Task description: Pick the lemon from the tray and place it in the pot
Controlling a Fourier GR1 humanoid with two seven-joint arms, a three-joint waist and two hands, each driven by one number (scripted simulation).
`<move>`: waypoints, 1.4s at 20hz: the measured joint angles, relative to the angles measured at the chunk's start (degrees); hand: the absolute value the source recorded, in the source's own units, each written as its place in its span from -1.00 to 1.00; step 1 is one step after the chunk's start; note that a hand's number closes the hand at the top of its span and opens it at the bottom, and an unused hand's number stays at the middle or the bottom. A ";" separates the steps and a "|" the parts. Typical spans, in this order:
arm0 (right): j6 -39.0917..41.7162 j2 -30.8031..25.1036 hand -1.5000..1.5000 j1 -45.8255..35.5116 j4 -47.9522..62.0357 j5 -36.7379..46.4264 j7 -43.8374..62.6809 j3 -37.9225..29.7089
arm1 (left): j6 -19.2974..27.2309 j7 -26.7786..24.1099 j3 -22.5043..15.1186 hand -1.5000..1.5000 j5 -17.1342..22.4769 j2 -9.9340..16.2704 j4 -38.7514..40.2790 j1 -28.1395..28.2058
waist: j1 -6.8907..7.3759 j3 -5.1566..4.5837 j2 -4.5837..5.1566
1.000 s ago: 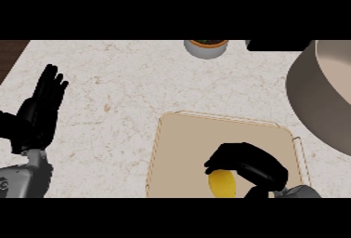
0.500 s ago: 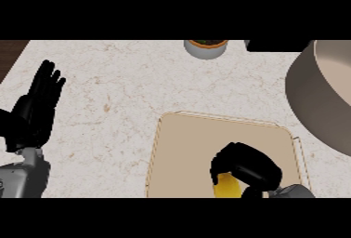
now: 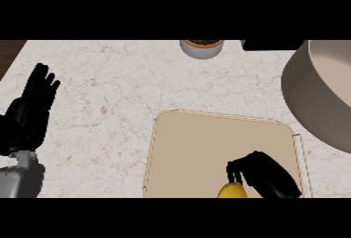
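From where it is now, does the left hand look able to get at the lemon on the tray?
Probably not as things stand. The left hand rests open at the counter's left edge, well apart from the tray. The lemon lies at the tray's near right part, with the right hand curled over it.

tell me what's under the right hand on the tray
The lemon: only its yellow end shows below the curled fingers of the right hand. The rest of it is cut off by the picture's bottom edge, over the beige tray.
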 measured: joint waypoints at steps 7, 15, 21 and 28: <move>0.25 6.01 1.00 5.66 -18.14 -0.93 12.18 -2.21 | -0.41 -0.87 0.26 0.00 -0.18 -0.18 0.35 0.51 | -0.11 0.33 0.19; -5.93 11.14 1.00 3.76 -31.49 -3.21 18.58 -12.97 | -0.74 -1.33 0.05 0.00 -0.19 -0.70 0.82 0.56 | 0.14 0.42 0.31; -5.02 9.53 1.00 -5.10 -31.04 -5.80 21.64 -27.34 | -0.62 -1.46 -0.18 0.00 -0.67 -1.12 0.91 -0.06 | 0.71 0.45 0.48; -1.49 3.91 1.00 -13.91 -24.72 -20.87 22.63 -44.04 | -0.83 -0.87 -0.55 0.00 -0.92 -1.73 -0.22 0.67 | 1.08 0.48 0.50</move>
